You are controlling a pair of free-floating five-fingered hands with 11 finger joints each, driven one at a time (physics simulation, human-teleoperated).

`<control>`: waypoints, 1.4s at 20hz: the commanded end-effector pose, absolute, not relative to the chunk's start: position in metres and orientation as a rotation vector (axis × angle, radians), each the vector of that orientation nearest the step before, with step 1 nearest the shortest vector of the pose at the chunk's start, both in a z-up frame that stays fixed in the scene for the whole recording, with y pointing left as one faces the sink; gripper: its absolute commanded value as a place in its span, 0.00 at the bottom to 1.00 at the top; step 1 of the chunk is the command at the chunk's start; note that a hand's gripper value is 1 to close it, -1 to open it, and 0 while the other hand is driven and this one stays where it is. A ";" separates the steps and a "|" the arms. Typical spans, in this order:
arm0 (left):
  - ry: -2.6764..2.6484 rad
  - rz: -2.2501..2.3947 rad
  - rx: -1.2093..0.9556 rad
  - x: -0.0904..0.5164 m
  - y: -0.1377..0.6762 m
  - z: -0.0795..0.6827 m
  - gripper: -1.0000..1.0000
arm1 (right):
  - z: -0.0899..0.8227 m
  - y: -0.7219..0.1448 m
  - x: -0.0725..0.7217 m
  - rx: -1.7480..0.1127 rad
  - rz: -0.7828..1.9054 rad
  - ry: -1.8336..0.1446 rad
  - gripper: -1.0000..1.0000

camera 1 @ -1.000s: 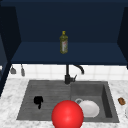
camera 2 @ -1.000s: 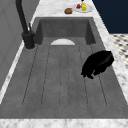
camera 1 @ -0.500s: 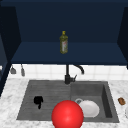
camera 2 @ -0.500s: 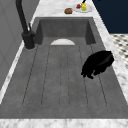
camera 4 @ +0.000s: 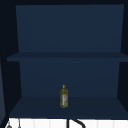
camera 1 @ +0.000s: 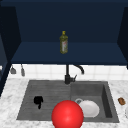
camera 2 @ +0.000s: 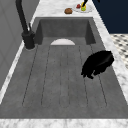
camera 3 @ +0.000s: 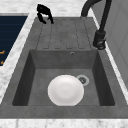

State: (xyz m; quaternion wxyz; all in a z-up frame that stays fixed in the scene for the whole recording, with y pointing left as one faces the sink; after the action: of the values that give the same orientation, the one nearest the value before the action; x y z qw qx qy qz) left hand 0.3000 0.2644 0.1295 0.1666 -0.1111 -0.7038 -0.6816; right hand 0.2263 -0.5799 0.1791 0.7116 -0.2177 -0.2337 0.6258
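A: Front view, nearest: red ball (camera 1: pixel 67 115) at the sink's front edge, left hand (camera 1: pixel 38 100) over the draining board (camera 1: pixel 50 92).

B: Fingers curled downward, holding nothing (hovering just above the ribs). Beyond: white plate (camera 1: pixel 88 108) in the basin, black faucet (camera 1: pixel 68 75), oil bottle (camera 1: pixel 63 42) on the cabinet shelf.

Checked against both earlier shots, spotted zero movement: left hand (camera 1: pixel 38 100) parked over the draining board (camera 2: pixel 62 75), same spot.
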 end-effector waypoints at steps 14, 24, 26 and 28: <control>-2.003 -1.940 -0.316 0.300 0.264 0.130 0.50 | 0.160 -0.604 0.241 -0.532 1.362 -0.586 0.00; -2.003 -1.940 -0.316 0.300 0.264 0.130 0.50 | 0.138 -0.601 0.250 -0.549 1.370 -0.550 0.00; -2.003 -1.940 -0.316 0.300 0.264 0.130 0.50 | 0.136 -0.599 0.249 -0.555 1.376 -0.531 0.00; -2.003 -1.940 -0.316 0.300 0.264 0.130 0.50 | 0.134 -0.595 0.247 -0.569 1.382 -0.520 0.00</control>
State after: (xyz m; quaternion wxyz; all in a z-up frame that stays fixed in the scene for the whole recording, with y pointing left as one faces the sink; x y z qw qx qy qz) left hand 0.3000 0.2644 0.1295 0.1666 -0.1111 -0.7038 -0.6816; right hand 0.2463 -0.5963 0.1439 0.6990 -0.2668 -0.2393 0.6189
